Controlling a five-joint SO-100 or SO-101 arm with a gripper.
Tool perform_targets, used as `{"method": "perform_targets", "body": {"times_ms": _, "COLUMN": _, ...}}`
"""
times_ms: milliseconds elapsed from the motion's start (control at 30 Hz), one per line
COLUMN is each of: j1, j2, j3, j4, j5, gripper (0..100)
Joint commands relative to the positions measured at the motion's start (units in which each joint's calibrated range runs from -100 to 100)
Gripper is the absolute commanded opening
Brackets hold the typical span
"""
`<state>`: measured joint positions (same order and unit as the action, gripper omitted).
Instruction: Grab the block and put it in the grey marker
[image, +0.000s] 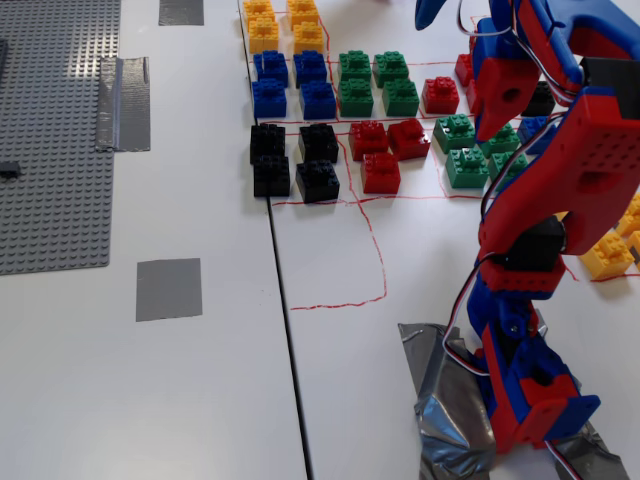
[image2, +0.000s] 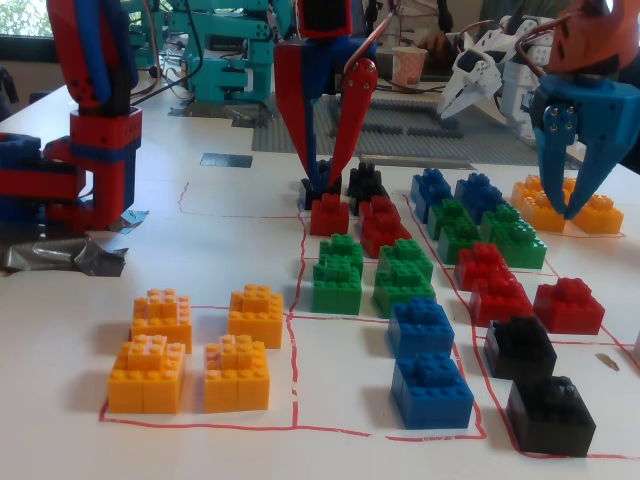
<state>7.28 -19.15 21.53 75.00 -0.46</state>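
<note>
The fingers are hanging open and empty, reaching. The block is sitting just beside them, so centring over it probably comes next.

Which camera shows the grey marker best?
A fixed view, seen from above: the grey marker shows whole, square, unobstructed. In a fixed view set low, the grey marker is only a distant, flattened sliver.

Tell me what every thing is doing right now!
Gripper, open a little, empty, tips down low by a red brick.
Green bricks, all sitting on the table, none picked up.
Grey marker, bare, no brick on it.
</note>
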Motion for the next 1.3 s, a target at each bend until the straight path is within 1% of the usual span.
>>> {"method": "perform_targets", "body": {"times_ms": 0, "j1": -0.3, "j2": -1.4, "j3": -4.3, "j4": 0.2, "j5": 0.0, "gripper": 0}}
{"method": "perform_targets", "body": {"times_ms": 1267, "j1": -0.3, "j2": -1.3, "j3": -2.8, "j4": -1.7, "j5": 0.2, "gripper": 0}}
